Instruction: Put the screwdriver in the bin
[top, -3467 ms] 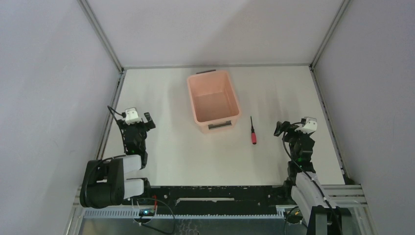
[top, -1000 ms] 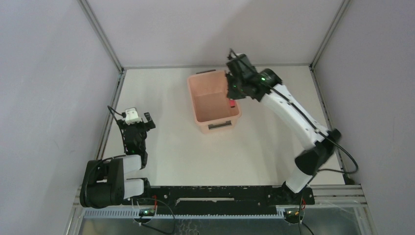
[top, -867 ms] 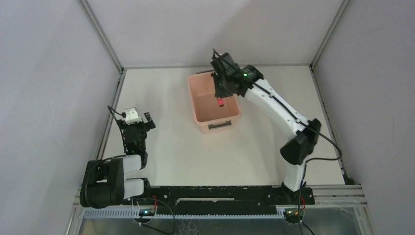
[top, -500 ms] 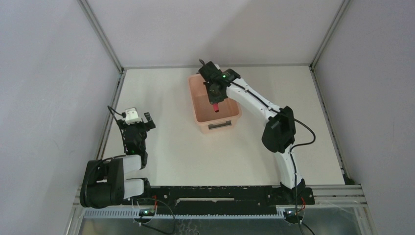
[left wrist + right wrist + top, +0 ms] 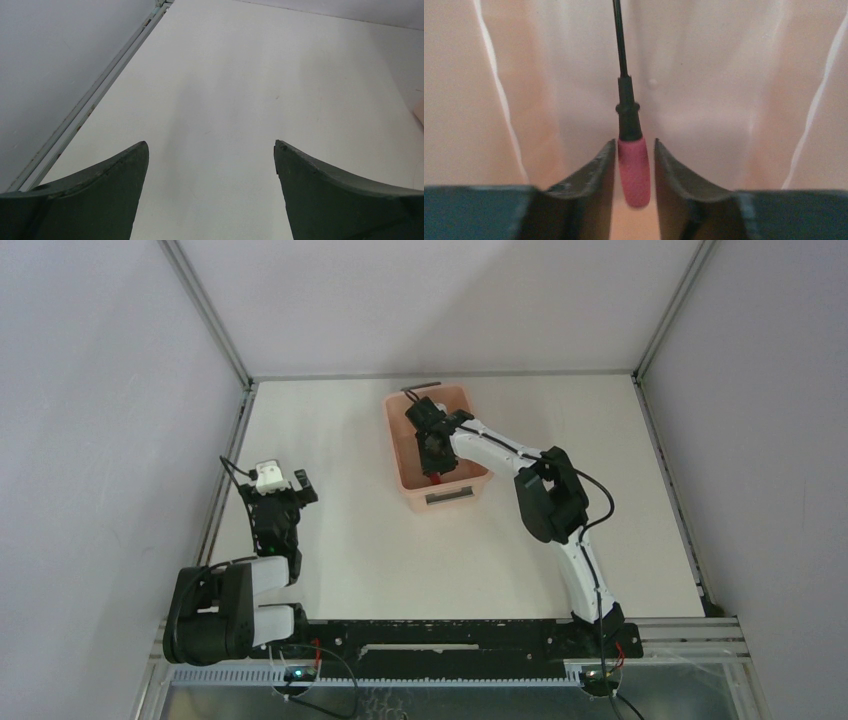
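The salmon-pink bin (image 5: 397, 454) stands at the table's back centre. My right gripper (image 5: 436, 452) reaches down inside it. In the right wrist view its fingers (image 5: 634, 142) stand slightly apart, so it is open. The red handle of the screwdriver (image 5: 634, 172) lies between them with a thin gap on the right side. Its black shaft points away over the bin's pale floor (image 5: 724, 75). From above, a bit of the red handle (image 5: 436, 478) shows below the gripper. My left gripper (image 5: 283, 483) rests open near the left edge, with nothing between its fingers (image 5: 211, 145).
Grey walls and metal frame rails close in the white table on three sides. A rail (image 5: 95, 97) runs along the table's left edge beside my left gripper. The right arm's elbow (image 5: 548, 502) hangs over the table right of the bin.
My right gripper carried the screwdriver from the table right of the bin into the bin, sank lower, and its jaws have parted from the handle. The left arm has not moved.
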Tool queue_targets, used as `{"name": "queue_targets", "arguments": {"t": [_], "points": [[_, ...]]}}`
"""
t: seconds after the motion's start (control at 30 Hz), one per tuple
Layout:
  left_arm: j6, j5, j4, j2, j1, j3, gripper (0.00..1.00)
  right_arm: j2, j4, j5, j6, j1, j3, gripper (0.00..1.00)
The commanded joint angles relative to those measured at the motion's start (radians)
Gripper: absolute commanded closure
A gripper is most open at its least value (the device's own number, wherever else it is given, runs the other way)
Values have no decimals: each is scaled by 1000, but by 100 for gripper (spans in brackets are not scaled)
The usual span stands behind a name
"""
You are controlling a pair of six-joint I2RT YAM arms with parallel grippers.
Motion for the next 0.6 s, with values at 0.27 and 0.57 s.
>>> {"name": "queue_targets", "arguments": {"t": [0.27,0.57], "points": [[18,-7,16,1,-3,44,0,-173,6,52,-13,2,22,37],[18,-5,16,1,-3,45,0,-419,9,146,-144,-52,-39,0]]}}
